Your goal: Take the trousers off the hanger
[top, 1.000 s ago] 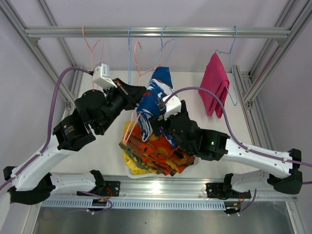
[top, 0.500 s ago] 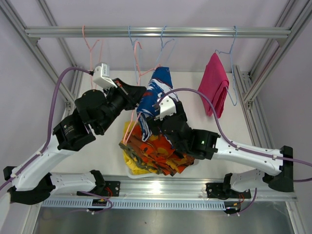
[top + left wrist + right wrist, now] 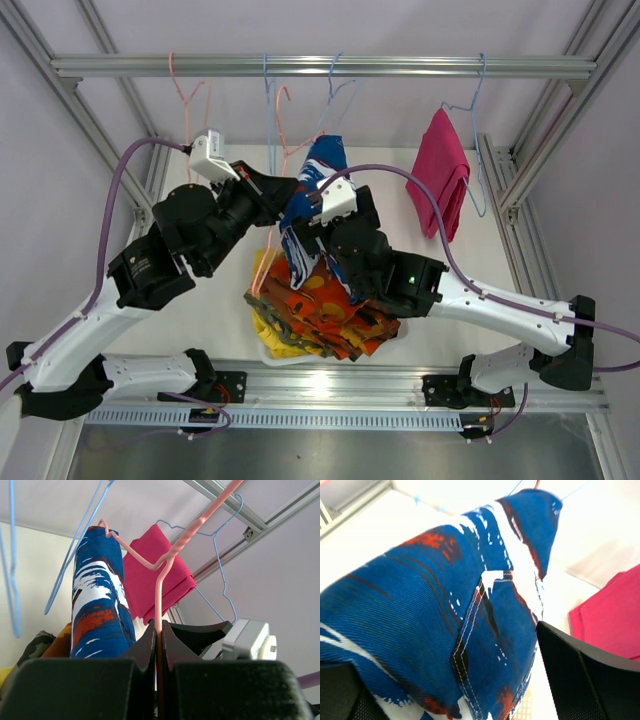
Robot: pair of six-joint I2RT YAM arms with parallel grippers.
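Observation:
The blue-white-red trousers (image 3: 320,172) hang over a pink hanger (image 3: 284,118) that is off the top rail. My left gripper (image 3: 283,190) is shut on that hanger's pink wire (image 3: 159,605), just left of the trousers (image 3: 97,610). My right gripper (image 3: 303,248) is open, its jaws wide on either side of the lower blue cloth (image 3: 460,610), with one finger (image 3: 590,675) showing at the right. The magenta trousers (image 3: 440,180) hang on a blue hanger (image 3: 478,120) at the right. The orange-black trousers (image 3: 330,310) and yellow trousers (image 3: 272,338) lie piled near the front; camouflage cloth (image 3: 32,647) shows in the left wrist view.
An aluminium rail (image 3: 330,66) crosses the top with empty pink (image 3: 185,95) and blue hangers (image 3: 338,88) on it. Frame posts slant down both sides. The white table (image 3: 220,300) lies under the pile.
My right arm has moved up and to the left, bringing its open jaws around the lower blue trousers. The left gripper has stayed on the pink hanger.

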